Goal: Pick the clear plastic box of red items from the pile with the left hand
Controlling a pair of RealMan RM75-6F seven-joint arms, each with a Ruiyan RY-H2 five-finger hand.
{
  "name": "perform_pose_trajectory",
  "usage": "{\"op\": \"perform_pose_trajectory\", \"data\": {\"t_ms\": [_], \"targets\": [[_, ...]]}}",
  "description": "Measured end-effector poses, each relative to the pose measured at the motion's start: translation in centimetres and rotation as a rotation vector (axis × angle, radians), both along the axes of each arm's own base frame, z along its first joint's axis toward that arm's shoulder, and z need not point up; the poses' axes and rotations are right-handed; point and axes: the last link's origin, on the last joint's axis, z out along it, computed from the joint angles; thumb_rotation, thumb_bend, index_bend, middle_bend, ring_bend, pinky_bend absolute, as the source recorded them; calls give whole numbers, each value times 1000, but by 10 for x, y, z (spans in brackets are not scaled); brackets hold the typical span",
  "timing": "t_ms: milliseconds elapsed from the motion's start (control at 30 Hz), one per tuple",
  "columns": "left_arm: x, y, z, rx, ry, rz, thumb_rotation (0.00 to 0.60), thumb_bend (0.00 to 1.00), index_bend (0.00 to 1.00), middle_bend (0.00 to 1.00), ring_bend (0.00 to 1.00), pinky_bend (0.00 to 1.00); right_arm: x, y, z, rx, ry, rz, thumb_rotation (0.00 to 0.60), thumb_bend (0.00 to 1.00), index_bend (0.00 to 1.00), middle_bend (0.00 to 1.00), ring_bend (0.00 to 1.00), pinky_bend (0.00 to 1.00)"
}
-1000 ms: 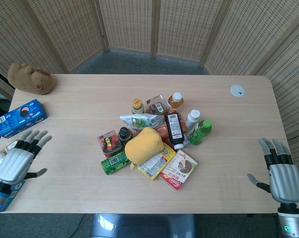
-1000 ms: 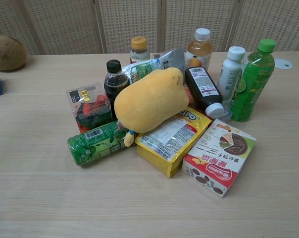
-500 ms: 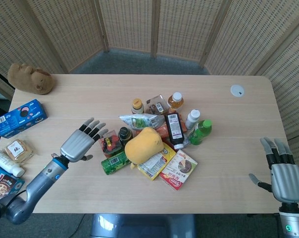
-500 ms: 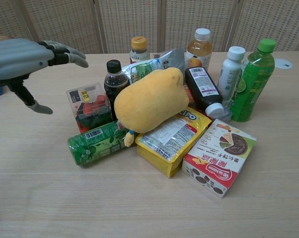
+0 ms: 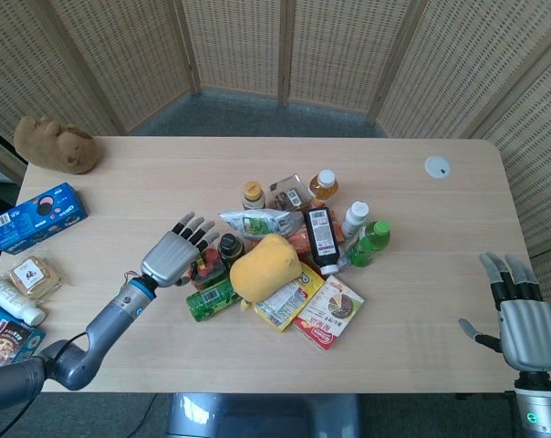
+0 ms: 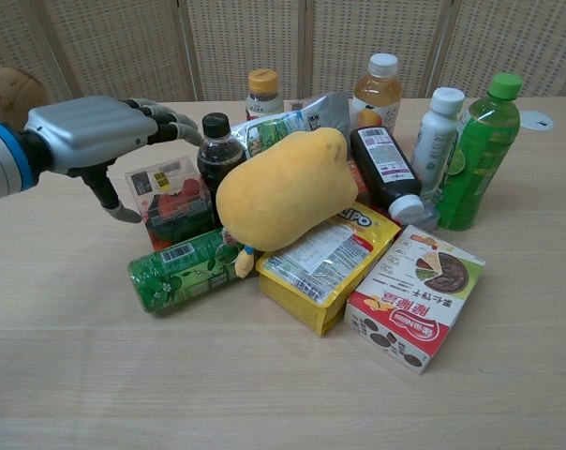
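Observation:
The clear plastic box of red items (image 6: pixel 173 202) sits at the left edge of the pile, with a black label and a yellow sticker on its lid; it also shows as the box (image 5: pixel 202 265) in the head view. My left hand (image 6: pixel 96 133) hovers over the box's left side with its fingers spread above the lid and the thumb hanging down beside the box's left wall. It holds nothing. The same left hand (image 5: pixel 175 255) covers only part of the box from above. My right hand (image 5: pixel 522 315) rests open near the table's right front corner.
Crowding the box are a dark bottle (image 6: pixel 217 150), a yellow plush (image 6: pixel 281 189) and a green can (image 6: pixel 185 269) lying in front. Other bottles, snack packs and a red biscuit box (image 6: pixel 412 295) fill the pile. A blue box (image 5: pixel 36 215) and a brown plush (image 5: pixel 57 144) lie at far left.
My left hand has swung in from the table's left front edge to over the clear box, its fingers staying spread. The right hand has barely moved.

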Motion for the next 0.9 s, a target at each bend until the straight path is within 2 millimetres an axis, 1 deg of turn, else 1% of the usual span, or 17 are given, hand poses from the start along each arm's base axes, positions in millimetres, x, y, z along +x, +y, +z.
{"op": "perform_pose_trajectory", "data": {"t_ms": [167, 433, 500, 533, 567, 600, 633, 667, 700, 767, 833, 900], "targets": [[3, 2, -13, -8, 21, 1, 600, 0, 120, 0, 0, 0, 0, 0, 1, -3, -4, 0, 600, 0, 0, 0, 0, 0], [1, 7, -28, -6, 45, 27, 600, 0, 124, 0, 0, 0, -1, 0, 3, -6, -13, -3, 600, 0, 0, 0, 0, 0], [1, 8, -31, -5, 49, 26, 600, 0, 160, 1, 4, 10, -1, 0, 3, -4, -14, -3, 600, 0, 0, 0, 0, 0], [2, 8, -32, -1, 49, 24, 600, 0, 187, 20, 27, 35, -1, 0, 3, -2, -15, -3, 600, 0, 0, 0, 0, 0], [2, 8, -33, 3, 48, 20, 600, 0, 245, 86, 88, 107, -1, 0, 2, -1, -14, -3, 600, 0, 0, 0, 0, 0], [3, 8, -34, 8, 46, 14, 600, 0, 342, 217, 206, 243, -1, 0, 2, 0, -14, -3, 600, 0, 0, 0, 0, 0], [4, 8, -35, 16, 42, 4, 600, 0, 414, 315, 290, 329, -1, 0, 2, 0, -15, -3, 600, 0, 0, 0, 0, 0], [5, 8, -35, 23, 41, -7, 600, 0, 533, 456, 414, 448, -1, 0, 2, 1, -15, -2, 600, 0, 0, 0, 0, 0], [6, 8, -36, 33, 41, -18, 600, 0, 648, 580, 528, 542, -1, 0, 2, 1, -15, -2, 600, 0, 0, 0, 0, 0], [7, 8, -36, 60, 40, -46, 600, 0, 799, 739, 674, 651, 0, 0, 2, 1, -15, 0, 600, 0, 0, 0, 0, 0], [7, 8, -38, 80, 34, -66, 600, 0, 852, 797, 726, 694, 0, 1, 2, 2, -17, 0, 600, 0, 0, 0, 0, 0], [7, 7, -38, 85, 25, -71, 600, 0, 859, 809, 738, 707, 0, 1, 3, 2, -18, 1, 600, 0, 0, 0, 0, 0]]}}
